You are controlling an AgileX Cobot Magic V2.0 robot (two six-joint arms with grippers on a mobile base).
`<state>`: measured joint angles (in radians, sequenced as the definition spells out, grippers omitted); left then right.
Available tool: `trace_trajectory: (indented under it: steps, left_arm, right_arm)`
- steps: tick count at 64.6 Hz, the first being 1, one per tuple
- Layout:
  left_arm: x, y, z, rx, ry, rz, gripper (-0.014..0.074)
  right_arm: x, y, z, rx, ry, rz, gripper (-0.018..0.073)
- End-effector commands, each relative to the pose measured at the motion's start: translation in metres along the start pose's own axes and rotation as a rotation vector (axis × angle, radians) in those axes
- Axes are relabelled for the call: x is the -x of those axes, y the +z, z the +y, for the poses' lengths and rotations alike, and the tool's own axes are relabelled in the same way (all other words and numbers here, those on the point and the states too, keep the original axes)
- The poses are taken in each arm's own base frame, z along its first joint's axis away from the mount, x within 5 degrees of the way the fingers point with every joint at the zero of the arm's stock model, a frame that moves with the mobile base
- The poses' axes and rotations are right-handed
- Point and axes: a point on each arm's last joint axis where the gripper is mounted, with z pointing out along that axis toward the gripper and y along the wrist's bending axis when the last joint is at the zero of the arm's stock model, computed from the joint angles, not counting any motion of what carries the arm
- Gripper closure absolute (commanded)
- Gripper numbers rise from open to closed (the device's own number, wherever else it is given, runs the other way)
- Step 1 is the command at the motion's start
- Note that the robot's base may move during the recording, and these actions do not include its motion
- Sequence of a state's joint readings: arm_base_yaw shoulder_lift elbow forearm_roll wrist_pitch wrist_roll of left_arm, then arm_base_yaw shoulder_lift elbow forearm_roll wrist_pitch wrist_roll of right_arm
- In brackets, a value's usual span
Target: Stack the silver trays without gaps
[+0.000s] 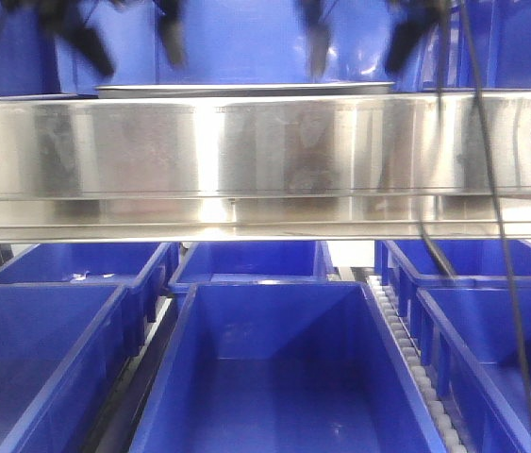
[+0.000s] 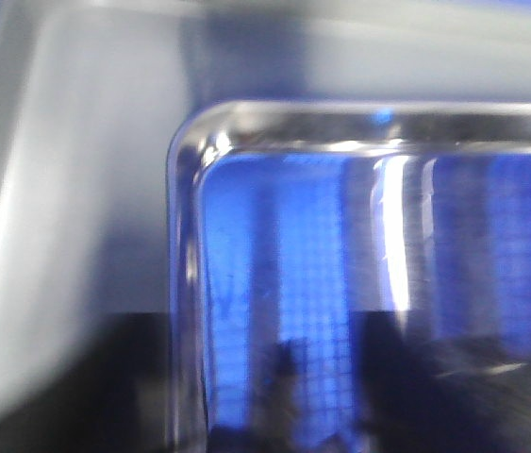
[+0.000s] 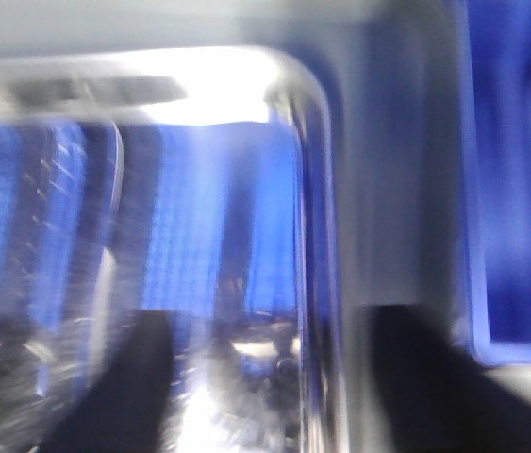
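Although both wrist views are badly blurred, each shows a rounded corner of a silver tray [image 2: 359,283] close below its camera: the left wrist view has the tray's left corner, the right wrist view its right corner [image 3: 199,236], with pale grey desk [image 2: 76,189] just outside the rim. Nearest the front camera stand the blue plastic bins [image 1: 284,377], then the broad steel rail [image 1: 265,156] across the frame. Behind and just above the rail's top edge, only a thin strip of tray rim [image 1: 246,90] shows, its long axis running left to right. Whether one tray or several lie there I cannot tell.

Over that strip hang two pairs of dark fingers: the left tool [image 1: 133,42] above the tray's left end, the right tool [image 1: 359,42] above its right end, each with fingers well apart and nothing between them. So the tray lies straight below and between the tools, each arm nearest its own end, which suits a lift by both short ends.
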<state>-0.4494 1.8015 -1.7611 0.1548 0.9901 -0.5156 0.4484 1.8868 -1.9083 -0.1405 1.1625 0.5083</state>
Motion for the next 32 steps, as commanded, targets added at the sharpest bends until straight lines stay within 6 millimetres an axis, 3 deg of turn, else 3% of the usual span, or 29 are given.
trace_trajectory:
  steps: [1, 5, 24, 32]
  left_arm:
    - [0.005, -0.03, 0.0, -0.035, -0.016, -0.063, 0.0632]
    - [0.006, -0.044, 0.002, -0.047, -0.019, -0.089, 0.0594]
    - [0.005, -0.097, 0.003, -0.137, -0.046, -0.178, 0.0608]
    - [-0.006, -0.11, -0.01, -0.181, 0.03, -0.275, 0.0608]
  right_arm:
    - [0.007, -0.029, -0.002, 0.023, -0.008, -0.065, 0.0565]
    - [0.008, -0.045, -0.002, 0.038, -0.012, -0.095, 0.0654]
    - [0.003, -0.118, -0.013, 0.129, 0.001, -0.216, 0.0638]
    - [-0.007, -0.127, -0.013, 0.153, -0.044, -0.263, 0.0638]
